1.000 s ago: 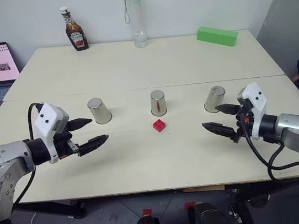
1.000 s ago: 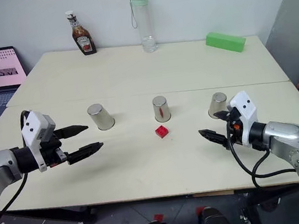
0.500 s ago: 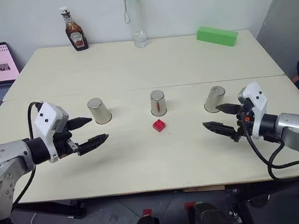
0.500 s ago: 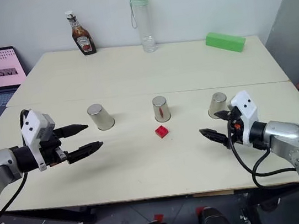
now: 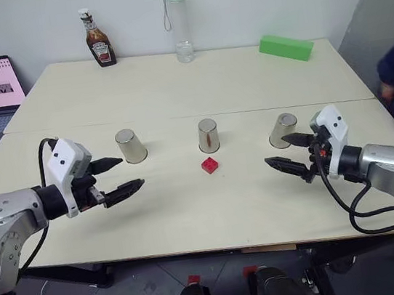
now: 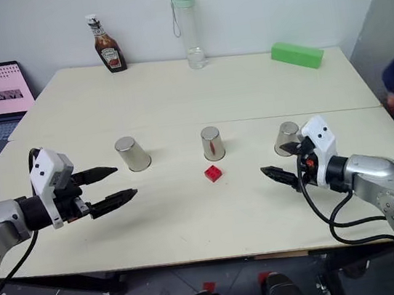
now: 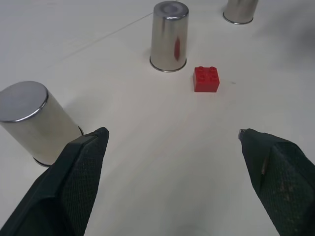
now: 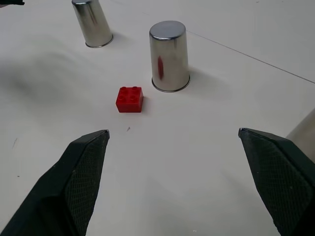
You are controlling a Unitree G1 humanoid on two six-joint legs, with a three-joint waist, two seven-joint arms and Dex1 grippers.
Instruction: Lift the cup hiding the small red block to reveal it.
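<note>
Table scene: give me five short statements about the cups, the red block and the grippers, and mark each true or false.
1. The small red block lies uncovered on the table. True.
2. Three steel cups stand upside down in a row. True.
3. The left gripper is shut on the left cup. False: it is open and holds nothing.
4. The red block lies nearest the right cup. False: it lies just in front of the middle cup.
5. The right gripper is open. True.

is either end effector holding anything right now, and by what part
Nothing is held. The left end effector and right end effector both hover open above the table, apart from the cups and the red block.
</note>
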